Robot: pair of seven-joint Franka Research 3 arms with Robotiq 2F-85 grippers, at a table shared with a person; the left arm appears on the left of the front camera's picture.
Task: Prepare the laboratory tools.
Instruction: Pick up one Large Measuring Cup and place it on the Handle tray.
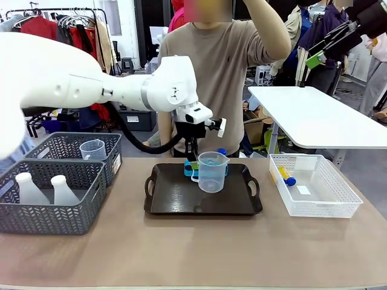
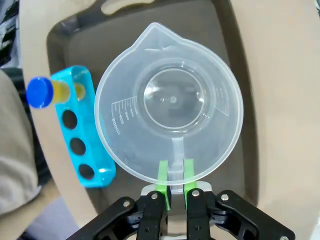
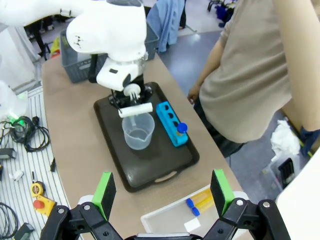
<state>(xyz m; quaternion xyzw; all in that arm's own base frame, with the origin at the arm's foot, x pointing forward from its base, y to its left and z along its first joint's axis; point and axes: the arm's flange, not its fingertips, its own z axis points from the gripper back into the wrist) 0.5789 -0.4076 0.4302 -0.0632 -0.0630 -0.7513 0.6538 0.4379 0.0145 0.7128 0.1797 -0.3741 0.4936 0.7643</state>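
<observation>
The left gripper (image 2: 172,172) is clamped on the handle of the clear measuring beaker (image 2: 170,100), its green pads pinching the handle from either side just below the rim. The beaker is upright over the dark tray (image 2: 85,45) (whether its base actually rests there I cannot tell). Just beside it on the tray lies the small blue rack (image 2: 82,130), with one blue-capped tube (image 2: 40,92) standing in an end hole and the other three holes open.

The right gripper (image 3: 162,192) hangs high over the table's right side, its jaws spread wide with nothing between them. Below it, to the right of the tray, sits the white lattice basket (image 1: 314,208), where two yellow tubes lie on the bottom.

At the table's left stand two grey mesh baskets (image 1: 54,220). The nearer holds two white flasks (image 1: 27,187), and the farther holds a second beaker (image 1: 92,149). A person (image 1: 224,72) stands at the far side.
</observation>
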